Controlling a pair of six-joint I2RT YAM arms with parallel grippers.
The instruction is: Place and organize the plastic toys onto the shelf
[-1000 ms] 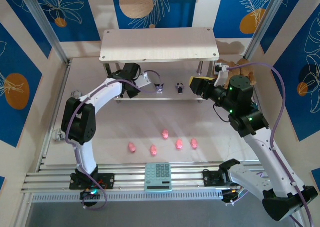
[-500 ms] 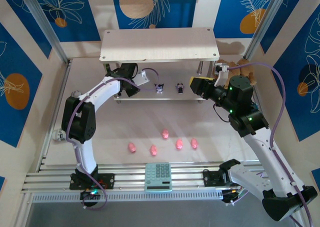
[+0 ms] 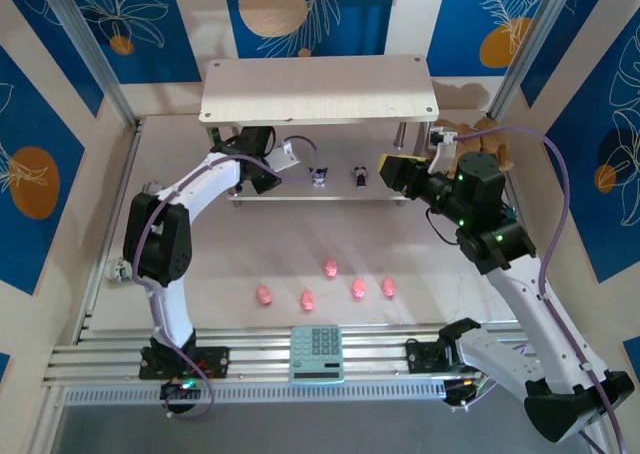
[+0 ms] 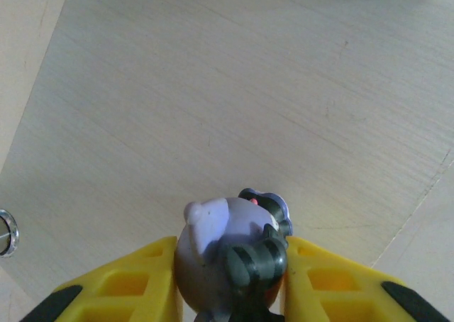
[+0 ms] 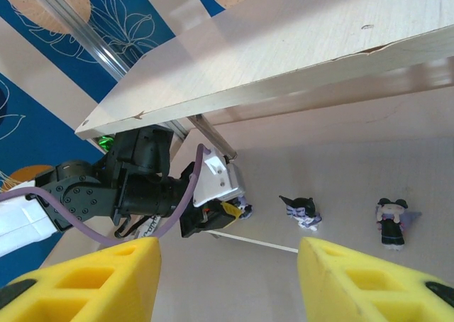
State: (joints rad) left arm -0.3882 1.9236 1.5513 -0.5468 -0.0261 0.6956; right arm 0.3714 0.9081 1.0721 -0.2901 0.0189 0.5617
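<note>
Two dark figurines (image 3: 319, 177) stood upright on the lower level (image 4: 213, 88) of the shelf (image 3: 320, 89), near each other in one row. A third figurine (image 4: 213, 240) was between the yellow fingers (image 4: 120, 290) of the left gripper (image 4: 230, 262), which reached in under the top board, to the left of the two. The fingers were narrow and touched this toy on both its sides, so it was gripped. It was low over the pale wood, but I could not tell if its feet touched the board. I judged that this place was chosen to continue the row, so that toys of the same kind stand together.

The right gripper (image 5: 228, 254) was at the right end of the shelf, with its fingers wide and nothing between them. It pointed along the lower level toward the figurines. Probably it stood aside there so that it did not disturb the left arm.

Five pink pigs (image 3: 330, 268) lay on the table (image 3: 200, 244) in a loose row, well apart from the shelf and near the calculator (image 3: 317, 354). They were not yet placed, so the larger part of the task was open. The top board was bare and could take them.
</note>
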